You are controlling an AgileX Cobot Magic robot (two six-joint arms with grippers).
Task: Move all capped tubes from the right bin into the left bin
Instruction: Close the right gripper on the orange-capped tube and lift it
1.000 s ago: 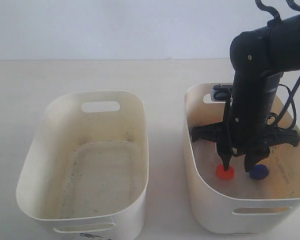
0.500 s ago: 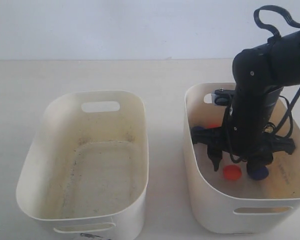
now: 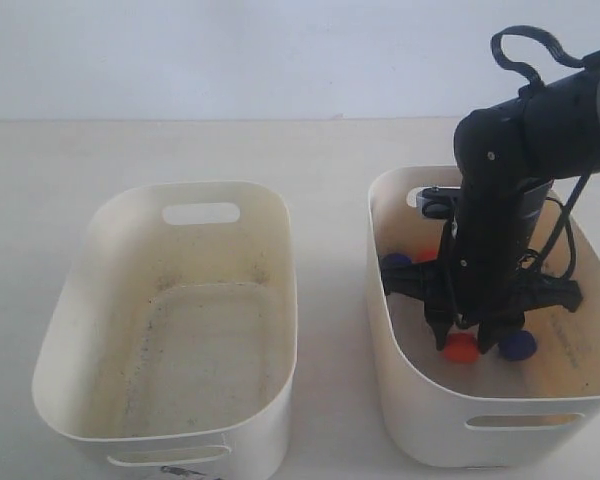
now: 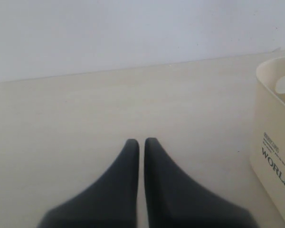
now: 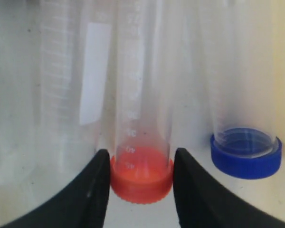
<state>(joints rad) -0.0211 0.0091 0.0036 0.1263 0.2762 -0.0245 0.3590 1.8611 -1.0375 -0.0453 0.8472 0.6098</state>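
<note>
My right gripper [image 3: 463, 343] reaches down into the right bin [image 3: 420, 415]. In the right wrist view, its jaws [image 5: 142, 153] press both sides of the orange cap of a clear capped tube [image 5: 141, 183] lying on the bin floor. A blue-capped tube [image 5: 246, 154] lies beside it, apart from the fingers. In the exterior view, the orange cap [image 3: 461, 349] and blue cap [image 3: 519, 345] sit near the bin's front. Another blue cap [image 3: 396, 261] and orange cap [image 3: 426, 254] show behind the arm. The left bin [image 3: 62, 365] holds nothing. My left gripper [image 4: 141, 141] is shut over bare table.
The left wrist view shows a cream tub wall [image 4: 273, 156] printed "WORLD" off to one side of the left gripper. Both bins stand on a pale tabletop [image 3: 330, 160], with a gap of table between them.
The right gripper's jaws opened wider, then closed in onto the orange cap. The arm moved down and slightly left and the orange-capped tube moved a little with it.
</note>
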